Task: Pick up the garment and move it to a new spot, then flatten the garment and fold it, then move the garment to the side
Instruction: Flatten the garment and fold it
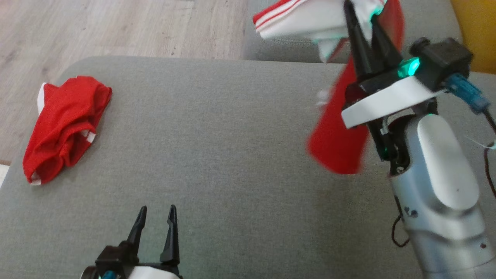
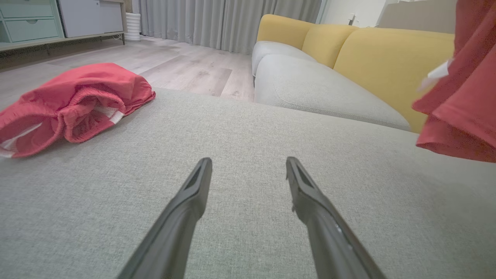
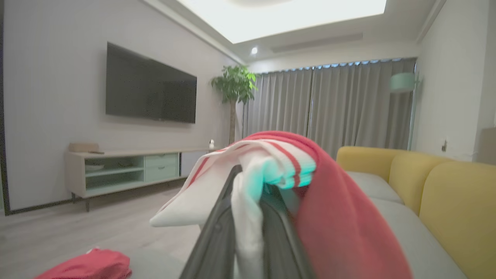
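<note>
Our right gripper (image 1: pixel 360 13) pinched the red-and-white garment (image 1: pixel 337 143) high, so it hung clear of the grey cushion (image 1: pixel 232 135). Our left gripper (image 1: pixel 157 209) hovered wide open and empty, likely ready for flattening.

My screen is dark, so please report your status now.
Right gripper shut on shirt, held above cushion. Left gripper open, empty. Other red garment lies far left, not in the way.

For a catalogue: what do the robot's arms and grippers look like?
The left gripper and right gripper have two long, tapering black fingers. The right carries a white plate, green light, blue connector; its forearm is silver-white, with a dark cable.
</note>
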### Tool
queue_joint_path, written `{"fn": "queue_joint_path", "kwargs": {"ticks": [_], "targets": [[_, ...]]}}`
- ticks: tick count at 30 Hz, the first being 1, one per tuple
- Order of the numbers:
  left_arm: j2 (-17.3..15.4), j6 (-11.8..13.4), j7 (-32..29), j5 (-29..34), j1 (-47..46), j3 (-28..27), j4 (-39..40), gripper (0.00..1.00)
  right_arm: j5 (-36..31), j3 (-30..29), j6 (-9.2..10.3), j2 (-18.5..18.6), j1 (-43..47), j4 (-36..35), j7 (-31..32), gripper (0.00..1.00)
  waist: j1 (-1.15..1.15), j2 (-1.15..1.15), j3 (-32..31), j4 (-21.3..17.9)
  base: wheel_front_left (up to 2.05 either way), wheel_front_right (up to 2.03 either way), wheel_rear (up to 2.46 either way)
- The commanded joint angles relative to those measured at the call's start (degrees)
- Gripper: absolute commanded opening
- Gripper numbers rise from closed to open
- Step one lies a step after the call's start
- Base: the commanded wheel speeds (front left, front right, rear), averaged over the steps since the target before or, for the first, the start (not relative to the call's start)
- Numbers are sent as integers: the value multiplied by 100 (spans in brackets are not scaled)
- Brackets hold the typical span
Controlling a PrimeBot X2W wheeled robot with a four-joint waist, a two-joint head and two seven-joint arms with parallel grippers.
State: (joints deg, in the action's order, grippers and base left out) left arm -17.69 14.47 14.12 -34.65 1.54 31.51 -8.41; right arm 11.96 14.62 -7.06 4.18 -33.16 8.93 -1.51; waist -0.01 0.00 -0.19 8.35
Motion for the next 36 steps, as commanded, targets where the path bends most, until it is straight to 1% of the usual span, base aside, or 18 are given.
{"fn": "queue_joint_path", "kwargs": {"ticks": [1,4,8,11,13,18,22,26,27,28,29,32,36], "targets": [[-81,10,1,52,-243,-145,182,100,-76,140,-43,-130,37,-163,298,0,1,0,55,54,0,0,0],[-63,-24,-10,69,-295,-96,178,100,-54,263,-43,-130,156,2,467,0,1,0,117,143,0,0,0],[-21,-69,-39,99,-422,-23,161,100,-23,568,-43,-130,320,667,514,0,1,0,276,419,0,0,0],[24,-97,-45,118,-523,21,128,100,207,835,-43,-130,338,1239,327,0,1,0,415,659,0,0,0],[51,-127,-40,127,-580,47,88,100,524,1026,-43,-130,307,1612,154,0,1,0,494,815,0,0,0],[140,-195,-23,157,-696,130,7,100,1080,1464,-43,-130,-36,2470,-370,0,1,0,659,1155,0,0,0],[214,-239,-5,179,-760,184,-66,100,1609,1839,-43,-130,-363,2872,-735,0,1,0,752,1309,0,0,0],[281,-281,13,189,-789,224,-167,100,2089,2176,-43,-130,-568,3281,-954,0,1,0,796,1349,0,0,0],[296,-291,17,190,-792,233,-192,100,2203,2323,-43,-130,-576,3381,-925,24,1,0,799,1338,0,0,0],[310,-298,21,192,-794,240,-215,100,2299,2491,-43,-130,-580,3447,-903,67,1,0,801,1320,0,0,0],[321,-302,25,195,-796,244,-236,100,2385,2664,-43,-130,-574,3491,-890,100,1,0,798,1292,0,0,0],[335,-308,36,203,-795,240,-282,100,2551,3155,-43,-130,-525,3572,-825,100,1,0,773,1164,0,0,0],[321,-304,48,224,-781,224,-298,100,2677,3573,-43,-130,-407,3565,-855,100,1,0,710,930,0,0,0]]}}
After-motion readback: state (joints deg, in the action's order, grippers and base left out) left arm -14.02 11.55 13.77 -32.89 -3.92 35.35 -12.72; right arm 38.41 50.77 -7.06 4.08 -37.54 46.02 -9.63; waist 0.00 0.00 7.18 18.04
